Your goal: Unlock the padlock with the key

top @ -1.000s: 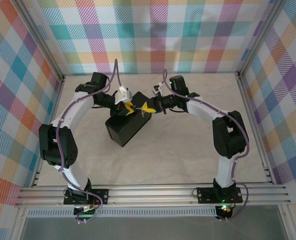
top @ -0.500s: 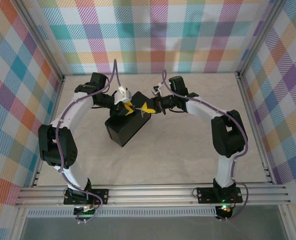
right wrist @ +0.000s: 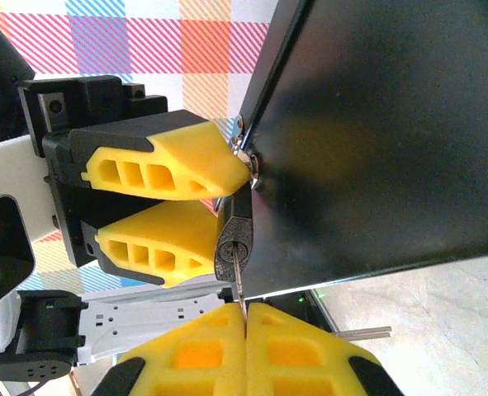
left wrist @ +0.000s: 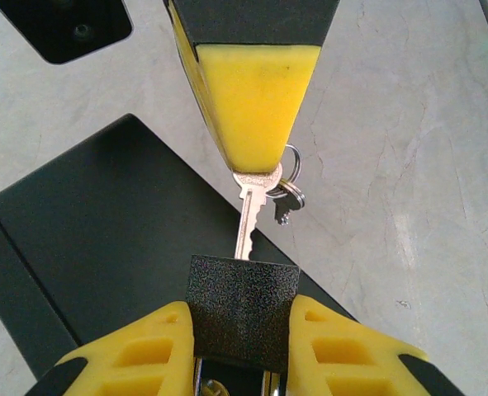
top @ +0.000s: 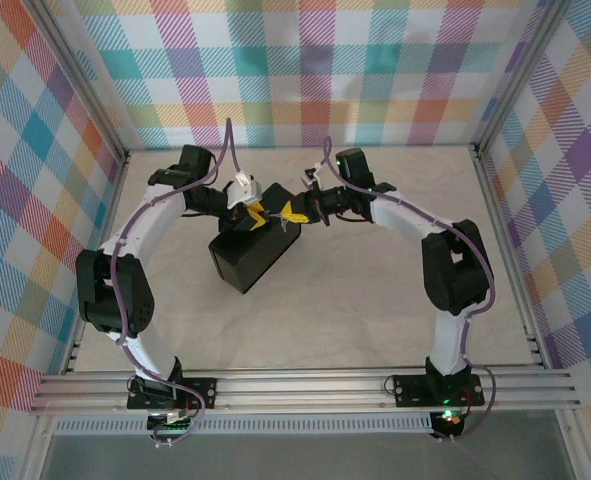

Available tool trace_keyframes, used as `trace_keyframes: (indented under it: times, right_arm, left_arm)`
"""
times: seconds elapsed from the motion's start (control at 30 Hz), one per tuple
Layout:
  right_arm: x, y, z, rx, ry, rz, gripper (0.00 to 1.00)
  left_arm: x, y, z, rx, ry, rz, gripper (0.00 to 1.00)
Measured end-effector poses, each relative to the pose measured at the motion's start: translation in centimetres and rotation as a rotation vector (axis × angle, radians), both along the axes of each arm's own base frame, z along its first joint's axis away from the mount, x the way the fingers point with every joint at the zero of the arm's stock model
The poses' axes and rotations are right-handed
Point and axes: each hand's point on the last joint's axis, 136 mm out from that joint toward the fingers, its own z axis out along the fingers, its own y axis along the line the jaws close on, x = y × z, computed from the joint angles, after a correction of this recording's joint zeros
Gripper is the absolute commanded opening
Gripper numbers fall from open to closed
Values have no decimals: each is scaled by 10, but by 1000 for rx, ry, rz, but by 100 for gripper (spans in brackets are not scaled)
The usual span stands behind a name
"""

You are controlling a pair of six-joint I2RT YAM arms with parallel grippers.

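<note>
Gripping the padlock (left wrist: 242,309): my left gripper (top: 255,218) is clamping the dark body between both jaws and holding it at the 1 o'clock corner of the black box (top: 245,260).
Pinching the key (left wrist: 245,214): my right gripper (right wrist: 245,330) is squeezing the key's bow with its jaws pressed together on it. A spare key (left wrist: 283,202) is dangling from the same ring.
Changing since a second ago: in the top view my right wrist is edging slightly toward 9 o'clock, closing on the left. Nothing else is shifting noticeably.
Key position: the blade is sitting in the keyway, with its tip hidden inside the padlock in both wrist views.
Meaning for the task: I am judging insertion as only partly done, so pushing the key further in is coming next. I cannot tell whether the shackle is releasing, as it is mostly hidden.
Risk: twisting may drag the padlock sideways unless my left clamp is holding firm.
</note>
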Motion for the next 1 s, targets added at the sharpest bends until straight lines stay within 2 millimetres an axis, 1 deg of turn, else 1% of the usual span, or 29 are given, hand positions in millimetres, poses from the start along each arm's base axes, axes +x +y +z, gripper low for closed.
trace_keyframes:
  times: [0.2,0.4,0.53,0.63,0.73,0.77,0.83,0.97,1.0]
  right_arm:
    - [2,9,-4,0,14,15,0]
    - [2,15,0,3,28,18,0]
    - [1,23,1,4,41,27,0]
    - [2,29,-2,-1,52,32,0]
    - [2,30,-5,-5,66,31,0]
    - [2,30,-5,-5,66,31,3]
    - [2,30,-5,-7,64,31,14]
    - [1,26,-3,-10,24,35,25]
    - [3,20,-2,-9,8,26,27]
  left_arm:
    - [2,3,-1,6,-1,10,24]
    - [2,4,0,8,-4,11,24]
    - [1,3,1,3,-1,7,24]
    - [1,5,-1,15,-1,15,24]
    - [2,6,-2,23,3,21,24]
    - [2,6,-2,23,5,24,24]
    - [2,6,-2,27,7,30,24]
    - [2,5,-2,22,10,33,23]
    - [2,4,-2,18,13,34,23]
